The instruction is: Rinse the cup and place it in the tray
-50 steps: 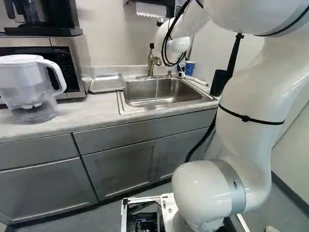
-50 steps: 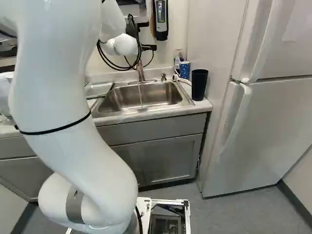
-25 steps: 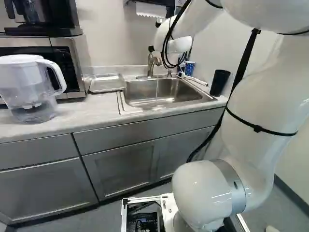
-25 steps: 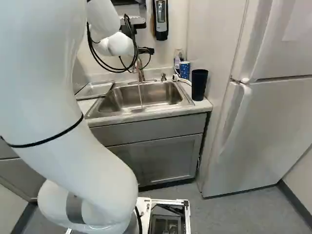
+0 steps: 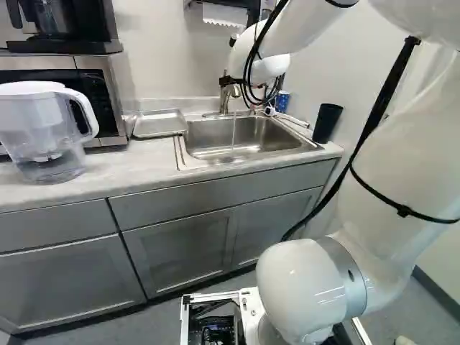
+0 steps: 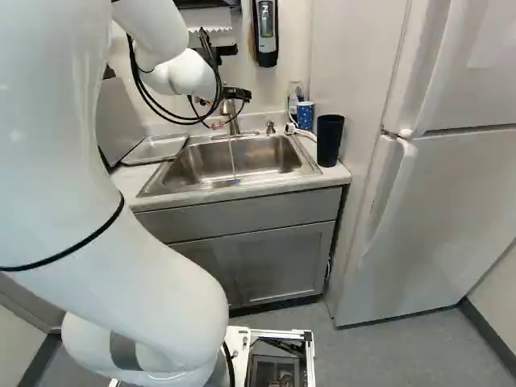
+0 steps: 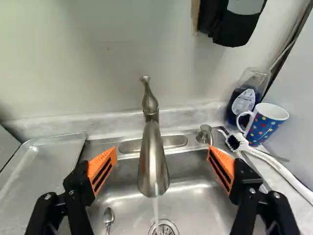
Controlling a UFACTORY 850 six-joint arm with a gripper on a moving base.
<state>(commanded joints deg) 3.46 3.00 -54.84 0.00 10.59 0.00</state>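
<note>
At the faucet in the right base view is my gripper (image 6: 236, 94). In the wrist view the gripper (image 7: 162, 151) stands wide open, its orange pads on either side of the faucet (image 7: 153, 164), nothing gripped. Water runs from the spout into the sink. A blue cup with coloured dots (image 7: 266, 125) stands upright at the sink's back corner, well outside the fingers, its handle toward the faucet. The flat metal tray (image 7: 41, 169) lies on the counter at the sink's opposite side, bare where visible.
The sink (image 5: 241, 136) holds a spoon (image 7: 108, 216). By the cup are a soap bottle (image 7: 245, 100) and a brush (image 7: 234, 142). A tall black cup (image 6: 330, 139) stands near the fridge (image 6: 451, 201). A pitcher (image 5: 43, 136) and microwave (image 5: 108, 93) stand beyond the tray.
In the right base view, the arm's wrist and gripper have shifted left and the gripper slightly down at the faucet. The large arm links have swung too, uncovering more of the tray. The base has stayed put.
</note>
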